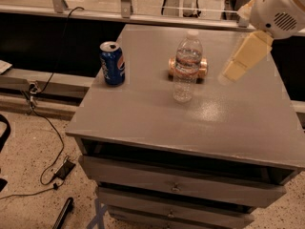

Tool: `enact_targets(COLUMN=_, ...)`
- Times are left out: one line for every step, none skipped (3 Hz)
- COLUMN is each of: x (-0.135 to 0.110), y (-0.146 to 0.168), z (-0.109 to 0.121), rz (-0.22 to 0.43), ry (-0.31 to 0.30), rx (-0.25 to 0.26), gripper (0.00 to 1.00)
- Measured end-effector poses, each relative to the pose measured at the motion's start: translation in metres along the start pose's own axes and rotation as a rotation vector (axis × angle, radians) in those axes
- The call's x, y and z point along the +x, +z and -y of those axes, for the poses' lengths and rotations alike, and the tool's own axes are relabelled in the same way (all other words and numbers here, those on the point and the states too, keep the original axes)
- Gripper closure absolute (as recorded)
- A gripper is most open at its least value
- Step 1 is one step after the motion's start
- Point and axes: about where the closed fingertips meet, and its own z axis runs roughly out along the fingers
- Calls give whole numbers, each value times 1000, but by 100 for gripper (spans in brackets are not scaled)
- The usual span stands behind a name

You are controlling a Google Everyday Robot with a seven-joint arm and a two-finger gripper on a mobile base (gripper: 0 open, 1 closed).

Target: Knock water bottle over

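The water bottle point(187, 66) stands upright near the middle of the grey cabinet top point(143, 113). It is clear and ribbed, with a white cap and a thin label band. My gripper point(233, 70) is a cream-coloured block hanging from the white arm at the upper right. It hovers above the top, to the right of the bottle and apart from it.
A blue Pepsi can point(112, 63) stands upright left of the bottle. A tan-gold can point(200, 68) lies on its side just behind the bottle. The cabinet has drawers below. Cables point(47, 142) lie on the floor at the left.
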Motion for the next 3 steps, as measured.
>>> enact_targets(x=-18, y=16, z=13, rz=200, ry=74, rx=-11, gripper=0)
enact_targets(x=-33, y=26, z=19, rz=394, ry=131, rx=6, gripper=0)
enact_targets(x=-41, y=36, z=25, rz=519, ry=150, rx=65, gripper=0)
